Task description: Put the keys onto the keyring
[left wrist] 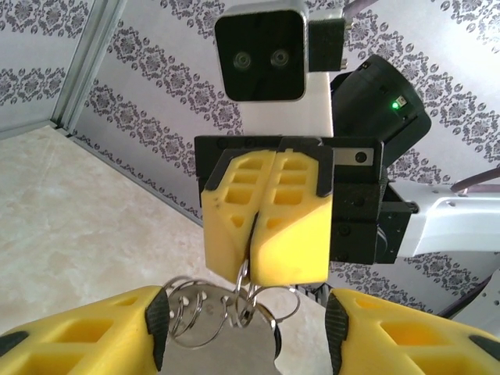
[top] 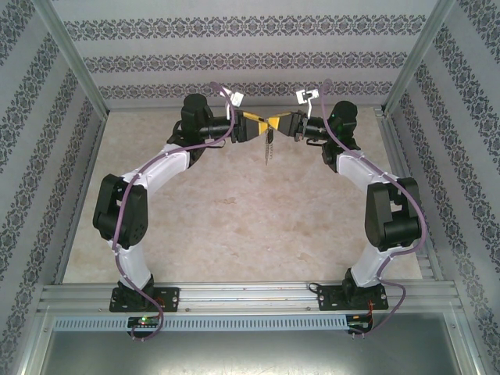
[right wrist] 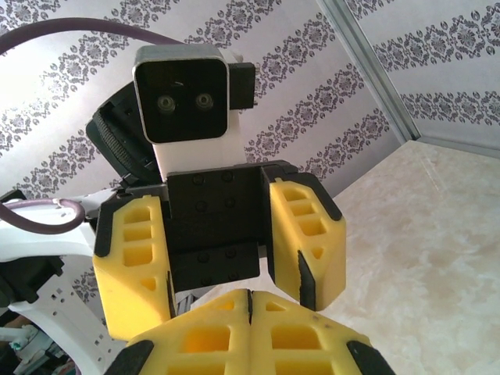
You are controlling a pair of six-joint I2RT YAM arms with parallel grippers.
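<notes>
High over the far middle of the table, my two grippers meet tip to tip. My right gripper (top: 283,123) (right wrist: 250,299) is shut, pinching one thin silver loop of the keyring (left wrist: 244,275) between its yellow fingertips. Below that loop hangs a bunch of silver wire rings (left wrist: 187,316) with a flat silver key head (left wrist: 234,351) among them. The whole bunch dangles as a dark strand (top: 269,148). My left gripper (top: 255,125) (left wrist: 246,332) is open, its black-padded fingers (left wrist: 158,328) standing on either side of the bunch. The left pad is close to the outer ring.
A beige marble-patterned tabletop (top: 234,219) lies well below the grippers. Patterned walls and aluminium frame posts (top: 74,62) close in the back and sides. A metal rail (top: 250,295) runs along the near edge by the arm bases.
</notes>
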